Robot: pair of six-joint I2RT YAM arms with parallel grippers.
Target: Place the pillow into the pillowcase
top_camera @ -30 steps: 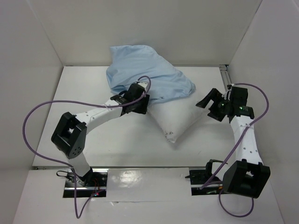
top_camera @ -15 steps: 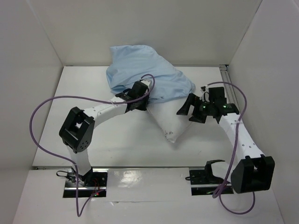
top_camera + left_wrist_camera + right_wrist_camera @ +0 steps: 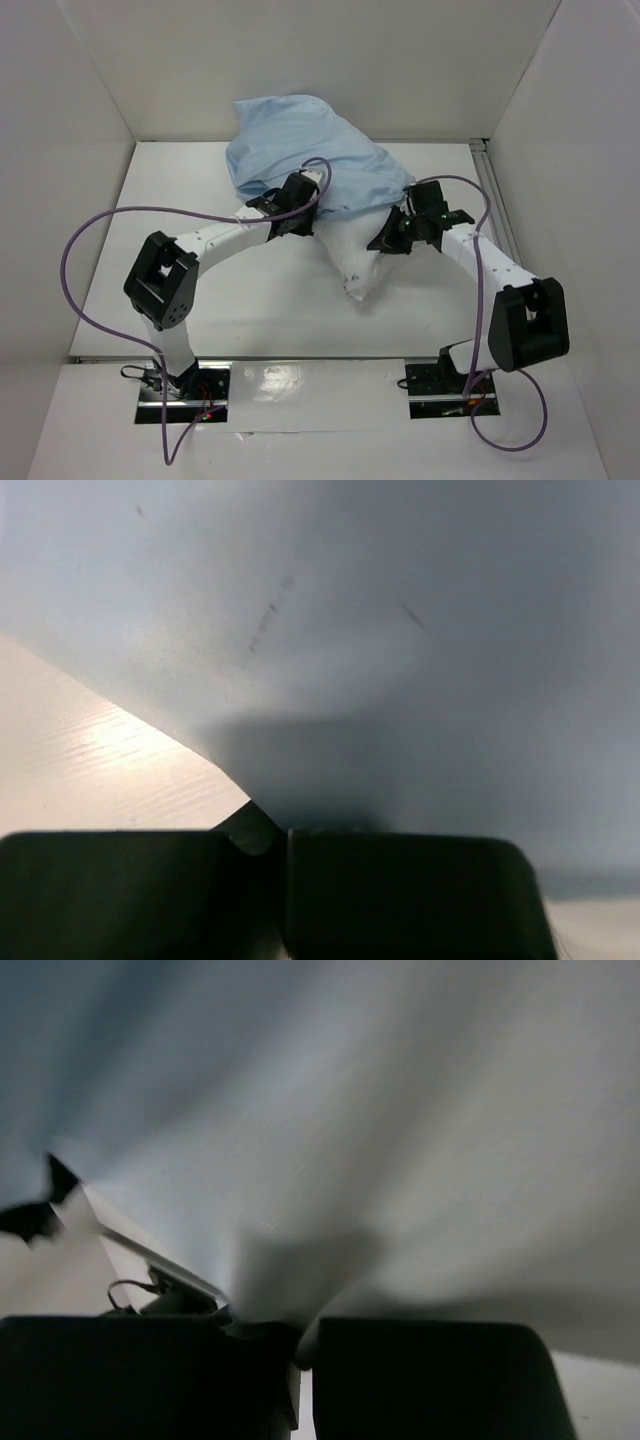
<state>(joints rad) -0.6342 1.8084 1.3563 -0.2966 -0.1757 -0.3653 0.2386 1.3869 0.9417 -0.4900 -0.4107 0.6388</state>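
Observation:
The pale blue pillowcase point(image 3: 300, 150) lies bunched at the back of the table over the upper part of the white pillow point(image 3: 352, 268), whose lower corner sticks out toward me. My left gripper point(image 3: 303, 226) sits at the pillowcase's lower left hem. In the left wrist view its jaws point(image 3: 285, 835) are shut with the edge of the blue cloth point(image 3: 400, 660) running in between them. My right gripper point(image 3: 383, 241) is at the pillow's right side, just below the hem. It is shut point(image 3: 305, 1335) on a puckered fold of whitish fabric point(image 3: 430, 1180), which I take for the pillow.
White walls point(image 3: 90, 110) enclose the table on three sides. An aluminium rail point(image 3: 483, 152) runs along the back right edge. Purple cables point(image 3: 110, 225) loop above both arms. The arm bases point(image 3: 180, 385) sit at the near edge.
The right arm swung left from beside the pillow and shut on its right side. The left gripper closed on the pillowcase's hem. The pillow's free corner shifted slightly left.

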